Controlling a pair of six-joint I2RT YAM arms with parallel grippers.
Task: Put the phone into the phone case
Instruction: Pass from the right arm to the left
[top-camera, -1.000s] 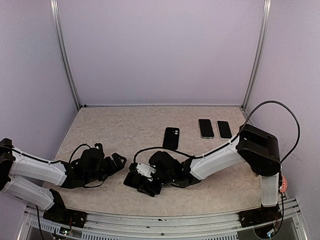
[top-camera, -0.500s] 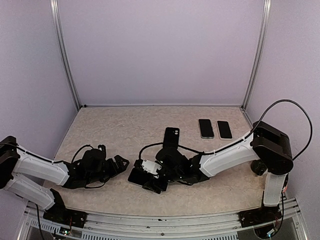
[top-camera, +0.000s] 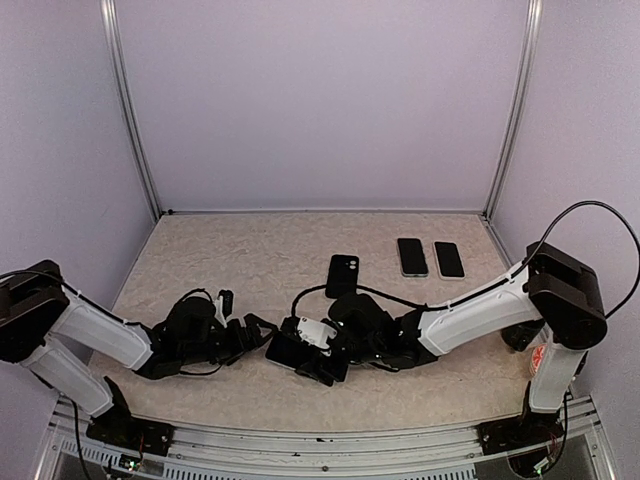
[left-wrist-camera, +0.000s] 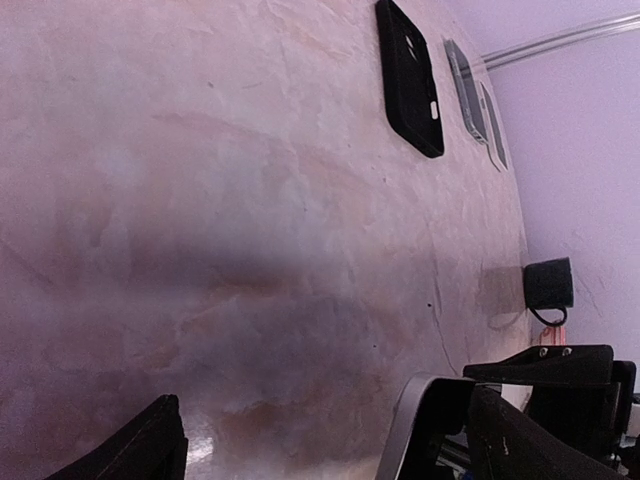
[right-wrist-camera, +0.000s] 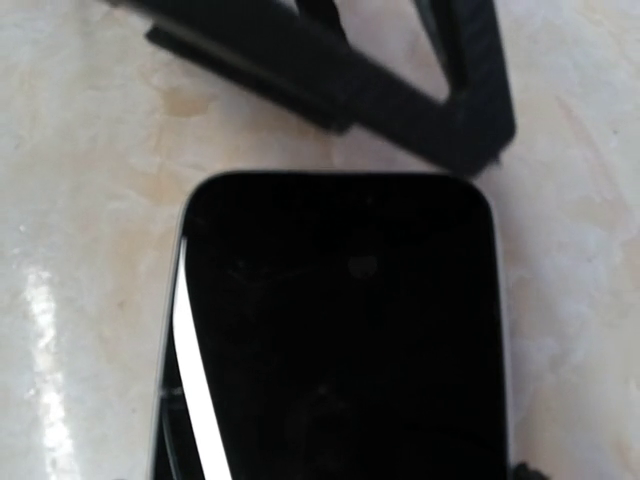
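A black-screened phone (top-camera: 283, 350) with a pale grey rim lies low over the table at the front centre. It fills the right wrist view (right-wrist-camera: 340, 330). I cannot tell whether that rim is the phone case. My right gripper (top-camera: 305, 355) is shut on the phone's right end; its fingers are hidden in its own view. My left gripper (top-camera: 258, 327) is open, just left of the phone. In the left wrist view its fingers (left-wrist-camera: 150, 445) stand wide apart and the phone's grey corner (left-wrist-camera: 412, 425) sits by the right one.
A black case-like slab (top-camera: 342, 275) lies behind the grippers, also in the left wrist view (left-wrist-camera: 410, 75). Two grey-rimmed phone-sized slabs (top-camera: 411, 257) (top-camera: 449, 259) lie at the back right. The left gripper's black finger (right-wrist-camera: 330, 70) crosses the top of the right wrist view.
My right gripper has carried the phone to the right and slightly away from the near edge. My left gripper has followed it rightward and closed in on the phone's left end.
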